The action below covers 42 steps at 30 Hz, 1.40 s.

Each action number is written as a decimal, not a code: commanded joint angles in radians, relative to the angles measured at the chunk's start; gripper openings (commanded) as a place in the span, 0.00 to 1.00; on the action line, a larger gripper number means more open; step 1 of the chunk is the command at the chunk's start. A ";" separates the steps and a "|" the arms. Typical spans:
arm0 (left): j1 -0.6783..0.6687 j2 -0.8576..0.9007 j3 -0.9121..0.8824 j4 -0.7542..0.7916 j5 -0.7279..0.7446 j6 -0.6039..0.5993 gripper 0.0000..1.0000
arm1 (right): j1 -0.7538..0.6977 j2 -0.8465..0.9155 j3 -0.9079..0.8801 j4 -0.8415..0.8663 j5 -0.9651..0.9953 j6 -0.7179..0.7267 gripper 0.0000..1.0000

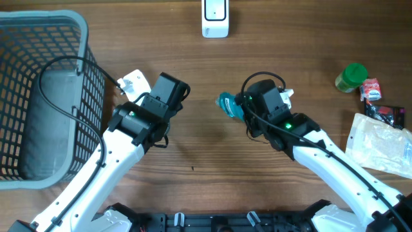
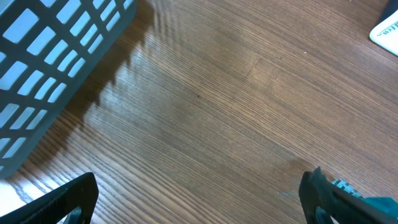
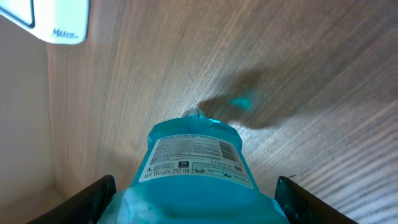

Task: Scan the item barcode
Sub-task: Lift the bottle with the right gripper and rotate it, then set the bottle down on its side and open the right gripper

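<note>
1. Nearest us, the left gripper (image 2: 202,202) hangs over bare table (image 2: 236,93) with its jaws spread wide and empty, probably parked out of the way beside the basket (image 1: 38,21).
2. The right gripper (image 3: 198,202) is clamped on the teal bottle (image 3: 194,155) at mid-table, neck pointing left. Its shadow suggests it is lifted, we think to lay it down on the table.
3. The bottle's label faces the wrist camera, and we cannot make out a barcode.
4. To the right lie a green-lidded jar (image 1: 351,77), a red packet (image 1: 371,89), a dark packet (image 1: 386,115) and a clear bag (image 1: 380,145), likely waiting their turn.
5. Farthest away, the white scanner (image 1: 214,18) sits at the far edge, well apart from the bottle.
6. We count two grippers, one bottle, one basket, one jar, three packets and one scanner.
</note>
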 commanded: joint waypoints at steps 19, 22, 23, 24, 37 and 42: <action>0.003 0.010 -0.010 -0.008 -0.018 -0.047 1.00 | 0.004 0.271 0.008 -0.282 -0.016 -0.008 0.64; 0.003 0.010 -0.010 -0.008 -0.018 -0.047 1.00 | 0.004 0.271 0.008 -0.245 0.005 -0.108 0.85; 0.003 0.010 -0.010 -0.008 -0.018 -0.047 1.00 | 0.004 0.271 0.008 -0.234 0.019 -0.144 1.00; 0.003 0.010 -0.010 -0.008 -0.018 -0.047 1.00 | 0.004 0.271 0.008 -0.231 0.034 -0.157 1.00; 0.003 0.010 -0.010 -0.020 -0.096 -0.046 1.00 | 0.005 0.021 0.101 -0.343 0.103 -0.308 1.00; 0.003 0.010 -0.010 -0.026 -0.122 -0.046 1.00 | 0.004 -0.123 0.131 -0.336 0.181 -0.845 1.00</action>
